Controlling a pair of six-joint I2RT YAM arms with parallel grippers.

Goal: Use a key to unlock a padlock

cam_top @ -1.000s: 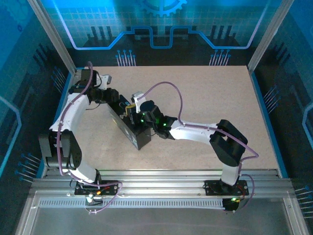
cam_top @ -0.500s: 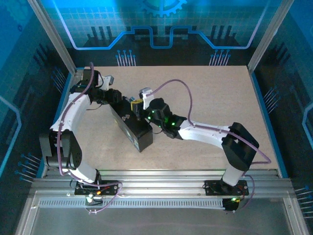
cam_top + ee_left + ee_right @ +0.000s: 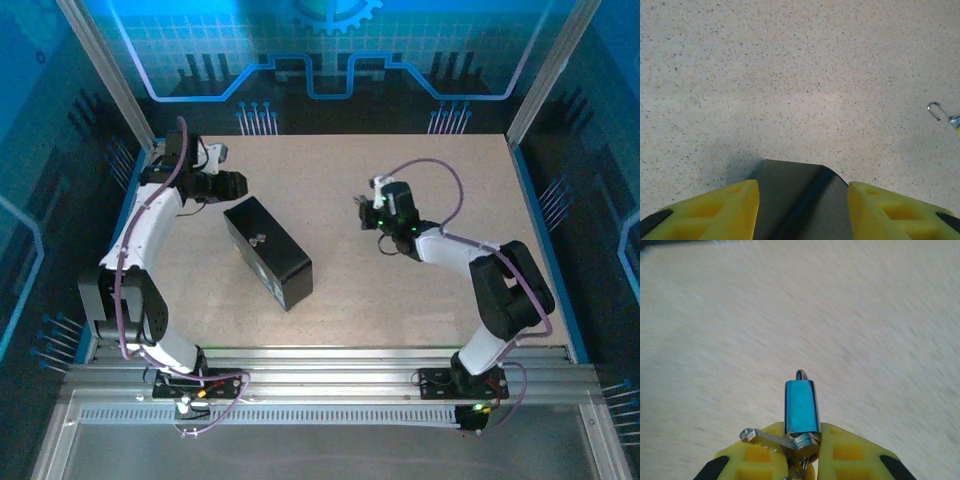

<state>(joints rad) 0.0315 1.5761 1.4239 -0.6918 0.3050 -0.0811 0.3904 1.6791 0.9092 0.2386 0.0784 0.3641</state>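
Right claw (image 3: 802, 434) is clenching the padlock (image 3: 801, 407) between its yellow fingers (image 3: 852, 452), well to the right of the black box (image 3: 268, 250). Left claw (image 3: 238, 185) is hanging released just beyond the box's far left end; its two yellow fingers (image 3: 715, 210) are standing wide apart with nothing between them, and the box's dark top (image 3: 800, 210) is showing below the gap.

The speckled tabletop (image 3: 450, 180) is spreading bare to the right of the box and beyond it, as far as the blue side rims. The box is lying diagonally on it, left of centre.

In the right wrist view the padlock is standing upright, its lower end pinched at the fingertips. Its body is showing as a smooth block with rounded corners, reflecting blue. Just the top of its thin silver shackle (image 3: 801, 372) is peeking above the body.

The key (image 3: 765, 439), a small toothed blade, is jutting left from the padlock's lower end across the left fingertip. Whether it is sitting in the keyhole cannot be told.
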